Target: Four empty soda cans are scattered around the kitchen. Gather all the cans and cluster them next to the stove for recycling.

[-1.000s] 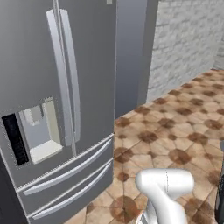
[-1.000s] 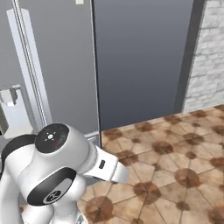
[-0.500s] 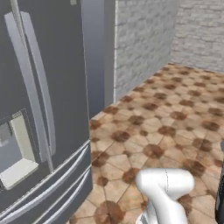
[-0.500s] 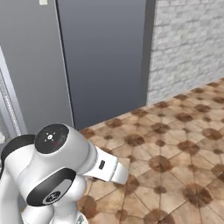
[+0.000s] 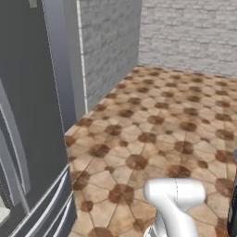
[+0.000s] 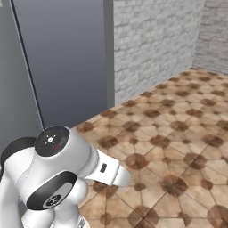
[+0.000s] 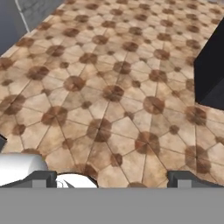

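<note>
The soda cans and the stove are out of view. My gripper [image 7: 113,178] hangs over the brown tiled floor [image 7: 113,87], seen in the hand view. Its two dark fingertips [image 7: 43,177] stand far apart at the bottom of that view, open, with nothing between them. My white arm rises at the bottom of both base views.
A grey refrigerator [image 5: 28,120] stands close on the left, with a tall grey panel [image 6: 62,58] beside it. Grey brick walls [image 5: 185,32] meet in a corner ahead. Open tiled floor [image 5: 162,120] stretches to the right. A dark block [image 7: 212,74] sits at the hand view's right edge.
The whole picture has shifted: the base has turned right, so the refrigerator slid off to the left and the brick corner and more floor came into view. The gripper stays open.
</note>
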Controlling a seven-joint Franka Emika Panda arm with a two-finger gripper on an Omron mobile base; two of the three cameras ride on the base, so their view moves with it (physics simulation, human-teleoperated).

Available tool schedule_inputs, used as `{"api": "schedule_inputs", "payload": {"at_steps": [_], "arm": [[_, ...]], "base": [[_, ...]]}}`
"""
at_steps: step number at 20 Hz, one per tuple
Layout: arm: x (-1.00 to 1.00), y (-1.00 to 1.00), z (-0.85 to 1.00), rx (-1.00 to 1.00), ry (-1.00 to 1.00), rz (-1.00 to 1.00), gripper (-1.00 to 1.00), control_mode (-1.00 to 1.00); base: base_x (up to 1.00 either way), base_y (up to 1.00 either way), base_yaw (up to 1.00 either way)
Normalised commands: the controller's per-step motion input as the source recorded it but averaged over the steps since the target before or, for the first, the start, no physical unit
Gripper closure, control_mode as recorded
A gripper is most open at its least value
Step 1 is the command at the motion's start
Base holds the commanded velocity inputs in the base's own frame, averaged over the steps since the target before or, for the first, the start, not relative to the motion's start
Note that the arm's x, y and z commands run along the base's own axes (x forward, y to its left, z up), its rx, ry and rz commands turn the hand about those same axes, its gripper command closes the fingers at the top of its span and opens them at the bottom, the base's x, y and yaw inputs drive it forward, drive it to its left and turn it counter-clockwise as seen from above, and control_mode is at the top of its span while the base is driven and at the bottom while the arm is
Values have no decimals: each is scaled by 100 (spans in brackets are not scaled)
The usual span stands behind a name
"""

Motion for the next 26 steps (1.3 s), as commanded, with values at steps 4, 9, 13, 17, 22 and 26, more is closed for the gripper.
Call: {"api": "schedule_inputs", "payload": {"at_steps": [4, 9, 13, 17, 22, 26], "arm": [[0, 0, 0, 0, 0, 0, -100, 100], [0, 0, 0, 0, 0, 0, -100, 100], [0, 0, 0, 0, 0, 0, -100, 100], [0, 0, 0, 0, 0, 0, -100, 100], [0, 0, 0, 0, 0, 0, -100, 100], [0, 0, 0, 0, 0, 0, -100, 100]], "base": [[59, 0, -38], [54, -2, -34], [40, 26, -15], [56, 31, -11], [74, 21, -10], [91, -2, -8]]}}
